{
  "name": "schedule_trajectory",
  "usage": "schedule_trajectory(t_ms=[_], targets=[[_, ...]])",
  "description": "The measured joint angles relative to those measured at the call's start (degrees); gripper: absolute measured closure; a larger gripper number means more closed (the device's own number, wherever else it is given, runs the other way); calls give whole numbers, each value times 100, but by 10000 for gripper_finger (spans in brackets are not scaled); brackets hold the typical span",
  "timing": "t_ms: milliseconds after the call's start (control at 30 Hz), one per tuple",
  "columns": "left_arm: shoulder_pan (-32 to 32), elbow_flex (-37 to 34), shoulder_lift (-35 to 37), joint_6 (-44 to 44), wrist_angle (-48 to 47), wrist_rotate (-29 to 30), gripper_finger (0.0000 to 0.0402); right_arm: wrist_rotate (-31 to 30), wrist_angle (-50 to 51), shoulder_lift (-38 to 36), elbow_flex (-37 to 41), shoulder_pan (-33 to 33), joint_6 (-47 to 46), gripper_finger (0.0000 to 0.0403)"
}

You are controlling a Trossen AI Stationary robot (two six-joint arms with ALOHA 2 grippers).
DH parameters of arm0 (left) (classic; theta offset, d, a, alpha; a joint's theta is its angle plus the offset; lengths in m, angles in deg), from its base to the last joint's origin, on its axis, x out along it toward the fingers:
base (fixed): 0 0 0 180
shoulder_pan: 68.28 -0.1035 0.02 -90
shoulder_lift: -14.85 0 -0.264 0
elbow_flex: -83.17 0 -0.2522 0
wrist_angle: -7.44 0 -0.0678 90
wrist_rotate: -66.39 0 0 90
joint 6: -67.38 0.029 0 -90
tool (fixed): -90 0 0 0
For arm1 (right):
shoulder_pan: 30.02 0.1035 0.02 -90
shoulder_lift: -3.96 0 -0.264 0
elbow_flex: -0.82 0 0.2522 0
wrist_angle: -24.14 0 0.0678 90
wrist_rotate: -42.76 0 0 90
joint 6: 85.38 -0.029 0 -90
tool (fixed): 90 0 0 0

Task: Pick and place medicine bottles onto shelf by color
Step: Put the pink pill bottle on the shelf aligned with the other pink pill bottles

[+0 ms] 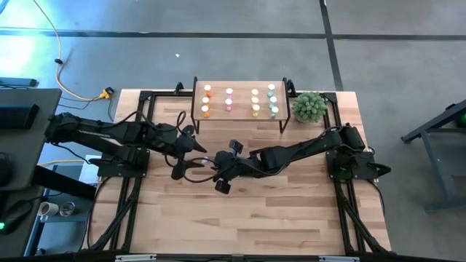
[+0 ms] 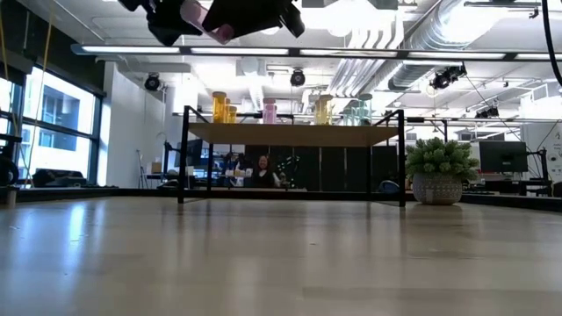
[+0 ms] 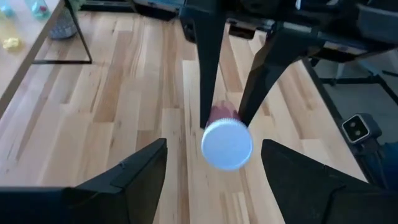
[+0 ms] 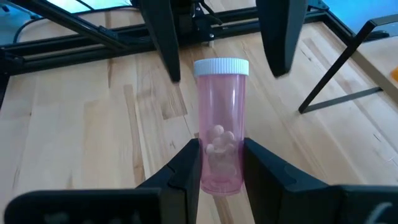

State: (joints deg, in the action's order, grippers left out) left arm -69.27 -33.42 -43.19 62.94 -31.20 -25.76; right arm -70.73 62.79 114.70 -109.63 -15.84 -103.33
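Observation:
A pink medicine bottle (image 4: pixel 221 124) with a white cap (image 3: pixel 227 144) hangs high over the middle of the table. My right gripper (image 4: pixel 221 149) is shut on it. My left gripper (image 3: pixel 213 149) stands open facing the cap, one finger on either side of it, touching nothing. In the high view the two grippers meet at mid-table, left (image 1: pixel 196 158) and right (image 1: pixel 217 167). The shelf (image 1: pixel 240 118) stands at the far edge on thin black legs. On its board stand orange, pink, yellow and green bottles (image 1: pixel 228 100) in columns. My right gripper pinches the pink bottle's clear body near its bottom end (image 4: pixel 221 171) between its two fingers. The bottle lies along the fingers, its capped end sticking out beyond them toward the left gripper. It is lifted clear of the table, slanting a little upward toward its cap.
A small green plant (image 1: pixel 309 107) in a pot stands right of the shelf. Black frame rails (image 1: pixel 135 182) run along the table's left and right sides. Bare wood lies between the grippers and the near edge. A person (image 2: pixel 262 171) shows in the room beyond.

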Motion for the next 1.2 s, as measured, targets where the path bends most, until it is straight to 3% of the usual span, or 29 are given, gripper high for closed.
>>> schedule_trajectory(t_ms=[400,867,1200], targets=[[0,0,-149,7,214,-68,164,3,-57,2,0,-42,1,315],[-2,-2,-199,11,216,-64,258,15,-224,0,0,-107,1,315],[0,-2,-199,13,247,-64,284,18,-243,2,0,-116,-9,315]])
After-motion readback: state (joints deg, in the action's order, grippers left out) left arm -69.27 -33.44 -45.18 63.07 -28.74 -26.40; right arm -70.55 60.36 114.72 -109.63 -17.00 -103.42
